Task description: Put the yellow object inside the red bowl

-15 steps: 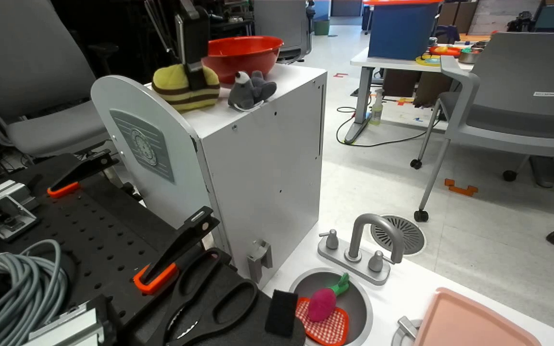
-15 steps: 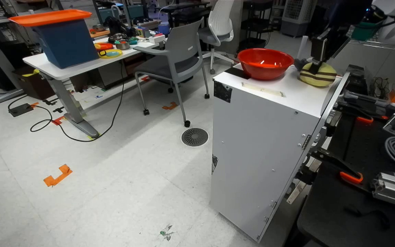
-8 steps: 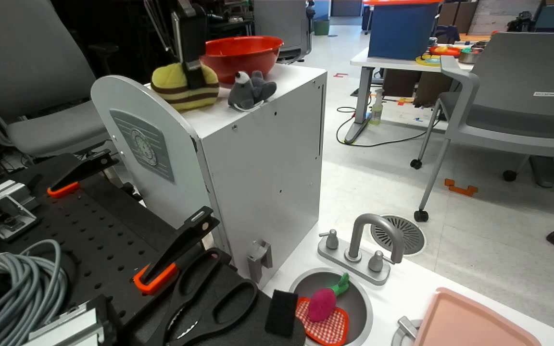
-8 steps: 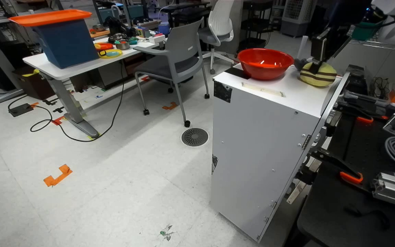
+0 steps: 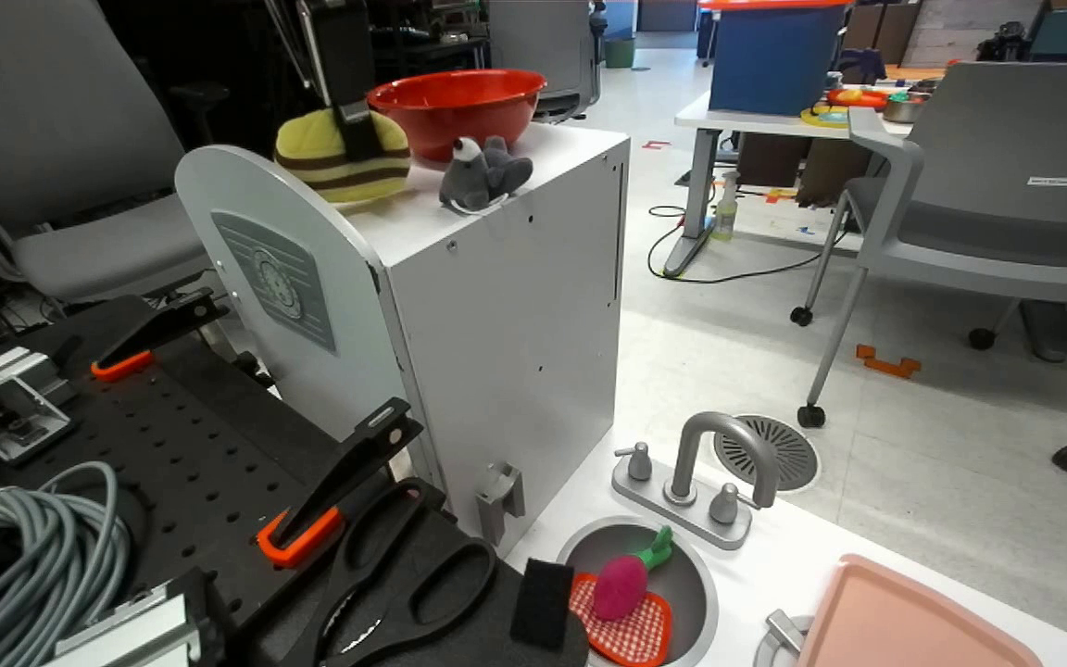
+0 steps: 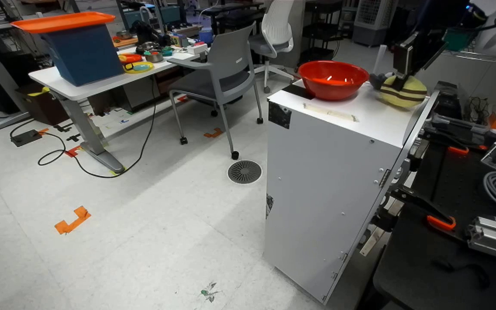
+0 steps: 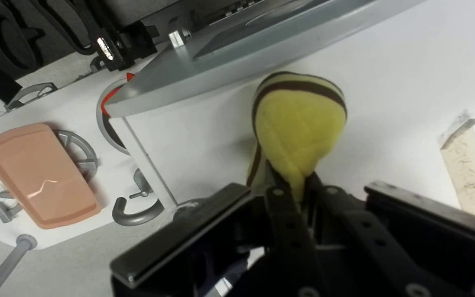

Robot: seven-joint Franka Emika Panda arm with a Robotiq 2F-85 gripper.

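1. The gripper (image 7: 294,181) is pinching the lump (image 7: 301,128), yellow with brown stripes: in the wrist view its soft top gathers into a narrow fold caught between the fingers (image 7: 282,202).
2. From that fold the lump swells out past the fingertips, with a brown stripe curving round its far end. A smaller striped part of it shows on one side of the fingers.
3. In both exterior views the gripper reaches in from above. The lump spreads below the fingertips and out to either side of them, with dark finger showing against its face.
4. The lump is over the white top of the cabinet (image 6: 325,172), beside the rounded panel (image 5: 357,315) at its edge. Whether its underside touches the top, I cannot tell.
5. The bowl (image 6: 333,82) stands upright on the same top. The lump is outside it; in an exterior view white surface shows between the two.
6. A grey toy (image 5: 473,181) sits near the lump, apart from it.
7. In the wrist view the lump lies between the panel and a strip of tape (image 7: 470,165) marked with blurred writing.
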